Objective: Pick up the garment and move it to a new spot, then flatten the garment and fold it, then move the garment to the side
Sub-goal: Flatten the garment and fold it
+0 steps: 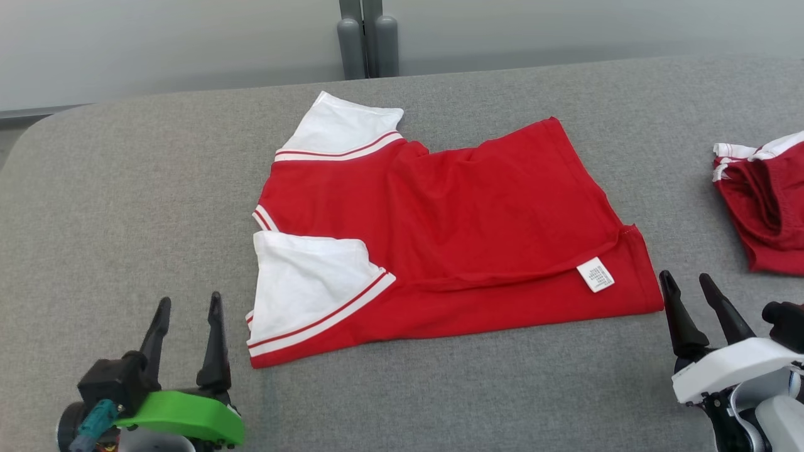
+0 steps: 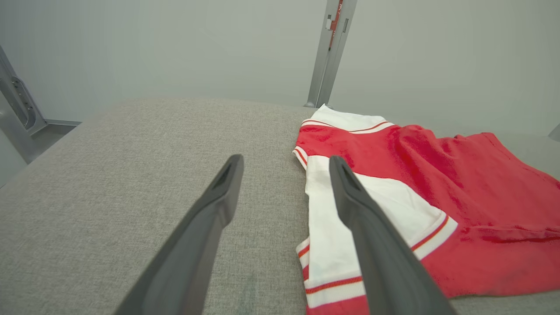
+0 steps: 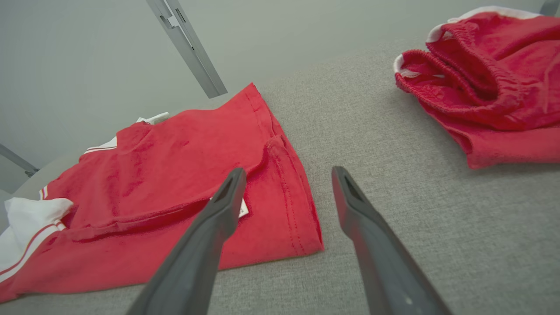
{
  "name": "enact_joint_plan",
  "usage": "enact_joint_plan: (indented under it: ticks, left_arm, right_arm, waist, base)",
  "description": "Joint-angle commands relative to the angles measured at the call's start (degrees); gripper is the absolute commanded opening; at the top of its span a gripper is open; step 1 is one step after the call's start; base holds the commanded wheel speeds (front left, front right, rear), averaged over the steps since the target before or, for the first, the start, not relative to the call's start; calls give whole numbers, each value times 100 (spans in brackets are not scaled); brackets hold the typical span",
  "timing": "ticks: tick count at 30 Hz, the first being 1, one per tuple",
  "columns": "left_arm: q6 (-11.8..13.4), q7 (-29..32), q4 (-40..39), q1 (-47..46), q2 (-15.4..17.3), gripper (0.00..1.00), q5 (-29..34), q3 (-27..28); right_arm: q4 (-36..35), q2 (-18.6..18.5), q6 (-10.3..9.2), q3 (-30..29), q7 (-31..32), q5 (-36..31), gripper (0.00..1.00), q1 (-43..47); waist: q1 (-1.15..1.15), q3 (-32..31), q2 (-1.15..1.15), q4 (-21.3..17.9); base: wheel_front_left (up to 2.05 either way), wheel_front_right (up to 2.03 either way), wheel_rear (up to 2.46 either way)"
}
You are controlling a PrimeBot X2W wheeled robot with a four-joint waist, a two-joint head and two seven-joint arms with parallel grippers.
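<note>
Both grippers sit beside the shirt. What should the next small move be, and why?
Probably close in on the near corners of the shirt: the left gripper sits open off its sleeve end, the right gripper open off its hem end, and it looks only partly folded.

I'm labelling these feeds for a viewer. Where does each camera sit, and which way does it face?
Head view: on the head, facing forward and down at the red T-shirt on the grey surface; left gripper and right gripper show, jaws open.
Left wrist view: low, along the left gripper toward the white sleeves.
Right wrist view: low, along the right gripper toward the hem and red shorts.
Shared: head and right wrist views show the shorts.
</note>
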Motion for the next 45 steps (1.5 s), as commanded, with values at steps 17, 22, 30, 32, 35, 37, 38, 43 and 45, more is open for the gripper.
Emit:
enact_joint_plan:
  ticks: [17,22,30,32,35,37,38,43,45]
  left_arm:
    - [-1099,1062,2759,-1113,-695,100,-264,-832]
    - [-1132,1247,2977,-1243,-765,100,-319,-858]
    - [-1101,1164,2767,-1260,-590,0,-404,-728]
    - [-1090,1262,2627,-1177,-514,0,-432,-722]
    - [-994,1626,2354,-1025,-328,0,-447,-779]
    - [-904,1880,2092,-897,-208,0,-487,-798]
    - [-856,2031,1956,-806,-133,0,-505,-812]
    - [-570,2605,1200,-389,177,0,-578,-843]
    - [-449,2827,870,-193,297,0,-621,-849]
  right_arm:
    - [1425,-81,3,915,718,559,100,-965]
    - [1455,-66,3,1204,887,791,49,-1048]
    - [1343,-221,3,1394,681,1130,0,-1159]
    - [1242,-265,3,1439,774,1291,0,-1097]
    - [1025,-425,3,1498,956,1515,0,-905]
    - [841,-539,3,1484,1059,1611,0,-750]
    - [746,-597,3,1459,1115,1658,0,-642]
    - [299,-783,1,1267,1377,1773,0,26]
    - [136,-800,-1,1142,1481,1718,0,304]
  waist:
    - [0,159,0,67]
    - [0,137,0,48]
    - [0,6,0,67]
    - [0,-49,0,83]
    - [0,-136,0,120]
    - [0,-184,0,140]
    - [0,-204,0,151]
    - [0,-255,0,190]
    - [0,-264,0,171]
  base:
    - [0,0,0]
    - [0,0,0]
    - [0,0,0]
    - [0,0,0]
    - [0,0,0]
    - [0,0,0]
    - [0,0,0]
    - [0,0,0]
    - [0,0,0]
